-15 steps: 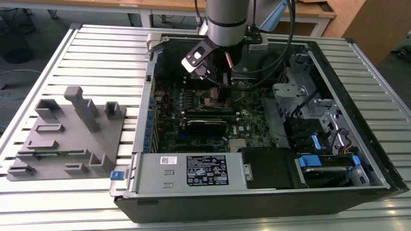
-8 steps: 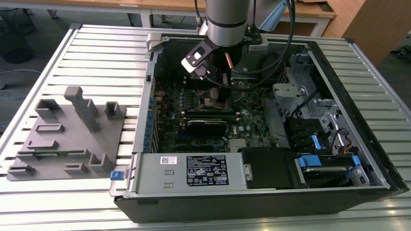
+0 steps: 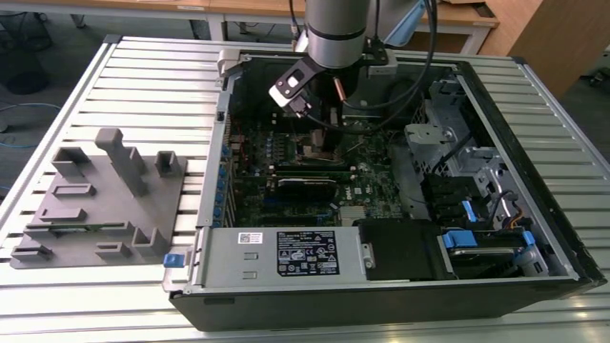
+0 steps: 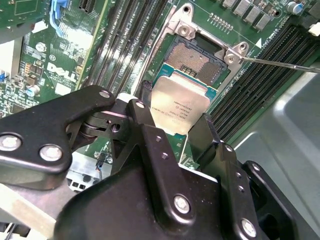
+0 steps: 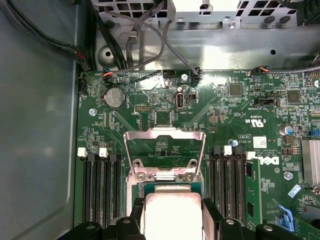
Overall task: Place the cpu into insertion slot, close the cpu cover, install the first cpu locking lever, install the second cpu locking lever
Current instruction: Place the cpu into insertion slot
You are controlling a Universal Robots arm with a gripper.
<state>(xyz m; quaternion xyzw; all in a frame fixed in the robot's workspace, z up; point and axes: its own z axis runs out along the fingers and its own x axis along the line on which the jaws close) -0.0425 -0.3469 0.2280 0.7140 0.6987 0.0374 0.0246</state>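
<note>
Silvery cpu (image 4: 177, 107) is pinched by its edges between the fingers (image 4: 150, 125) of the gripper (image 4: 175, 112), one on each side, so they're clamped on it. Slot (image 4: 195, 60) sits bare just past the fingertips, and the chip overlaps its near edge in the second wrist view, not seated yet. Beyond that, cover (image 5: 165, 133) is flipped up open. Thin lever (image 4: 280, 63) sticks out beside the slot. Black memory slots (image 5: 100, 185) flank both fingers on the green board (image 5: 240, 105).

One cpu (image 4: 179, 107), one insertion slot (image 4: 196, 61), probably one cover (image 5: 165, 134).
</note>
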